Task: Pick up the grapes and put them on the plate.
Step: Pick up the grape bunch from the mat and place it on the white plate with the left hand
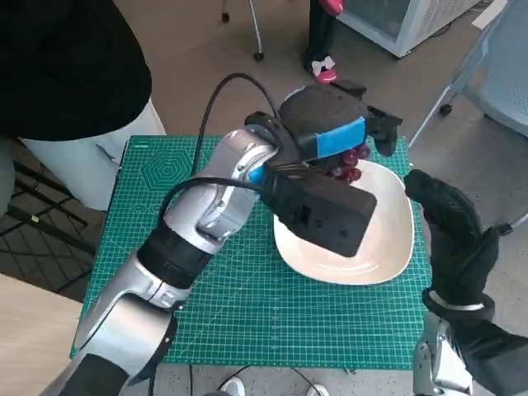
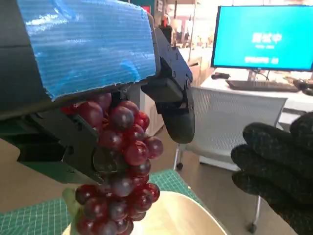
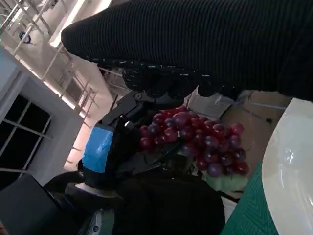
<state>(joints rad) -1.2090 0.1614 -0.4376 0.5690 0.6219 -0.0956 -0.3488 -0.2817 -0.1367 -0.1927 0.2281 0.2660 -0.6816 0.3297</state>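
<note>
My left hand (image 1: 334, 136) grips a bunch of dark red grapes (image 1: 350, 162) over the far rim of the white plate (image 1: 388, 247). In the left wrist view the grapes (image 2: 120, 166) hang from under the blue-taped hand (image 2: 88, 44), their lowest berries just above the plate (image 2: 181, 215). The right wrist view shows the grapes (image 3: 195, 142) held by the left hand (image 3: 105, 147) beside the plate's edge (image 3: 288, 171). My gloved right hand (image 1: 450, 235) is held out nearly level at the plate's right side, fingers apart, holding nothing.
A green cutting mat (image 1: 206, 289) covers the small table. A person in black (image 1: 66, 66) stands at the far left. Another person's feet (image 1: 323, 66) and chair legs (image 1: 256, 33) show beyond the table. A monitor (image 2: 264, 36) glows in the left wrist view.
</note>
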